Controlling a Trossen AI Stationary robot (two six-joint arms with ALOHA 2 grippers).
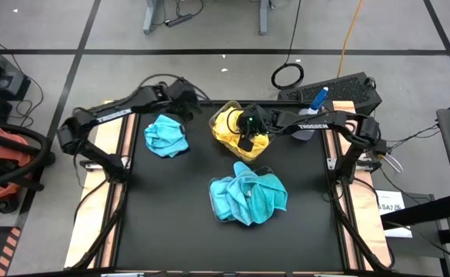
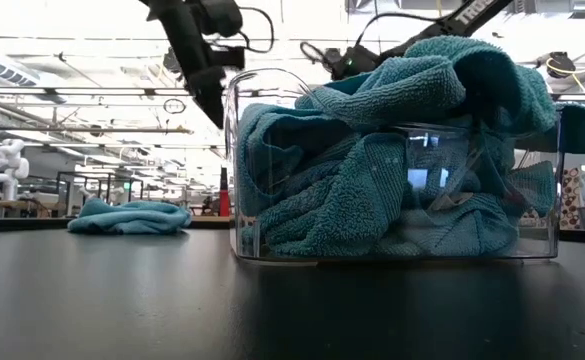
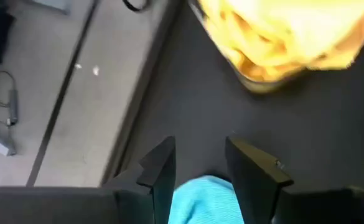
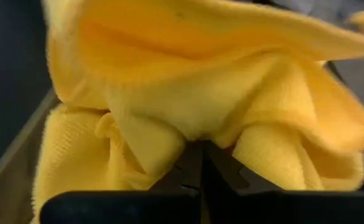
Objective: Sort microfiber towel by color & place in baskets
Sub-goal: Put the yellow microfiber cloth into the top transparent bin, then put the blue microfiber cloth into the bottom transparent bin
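Right end effector (image 4: 200,167) buried in yellow towels (image 4: 219,93)

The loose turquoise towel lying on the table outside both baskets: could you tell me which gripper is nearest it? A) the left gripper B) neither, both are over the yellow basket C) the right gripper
A: the left gripper hangs beside the loose turquoise towel, while the right gripper is down in the yellow towels.

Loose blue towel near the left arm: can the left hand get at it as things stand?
Probably yes. The left hand is open, right beside the loose blue towel, which lies alone on the mat with nothing on it. The right hand is busy over the yellow basket.
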